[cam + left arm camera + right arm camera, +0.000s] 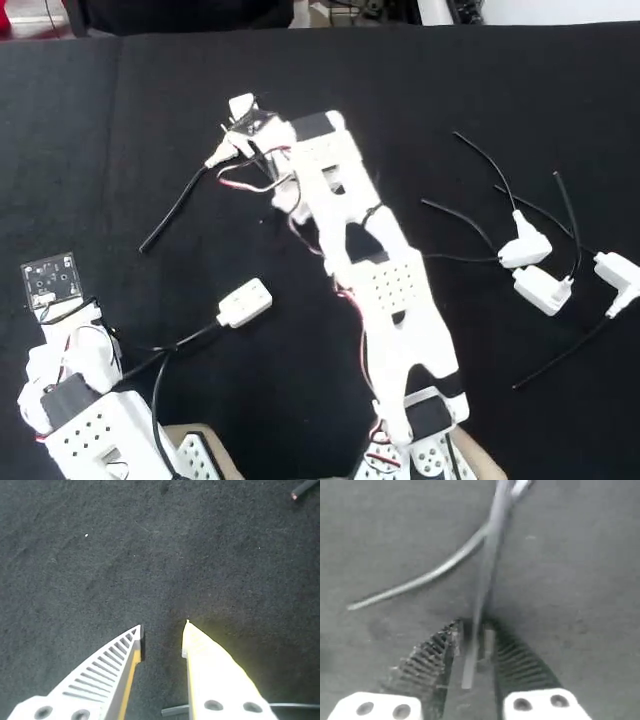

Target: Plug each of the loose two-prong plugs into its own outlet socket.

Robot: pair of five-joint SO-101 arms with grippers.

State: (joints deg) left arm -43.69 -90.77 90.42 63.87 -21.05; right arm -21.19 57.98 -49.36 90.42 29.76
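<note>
Right pincer (472, 627) pinches a plug's cable (486, 575) (left pincer (162, 626) gaping).

Light from above is landing on the black table cloth (520, 90), which swallows nearly all of it, while my right arm (370, 250) and the loose plugs (525, 245) flare bright white against it. Down at my left gripper (162, 635), spread apart, one finger (215, 675) is blown out to a glaring pale yellow, the ribbed one sits greyer, and a soft shadow pools on the cloth beside their tips. Over at my right gripper (472, 635) it's dimmer, both fingers in shade, with a dark patch of shadow around the cord (487, 555) pinched between them.
</note>
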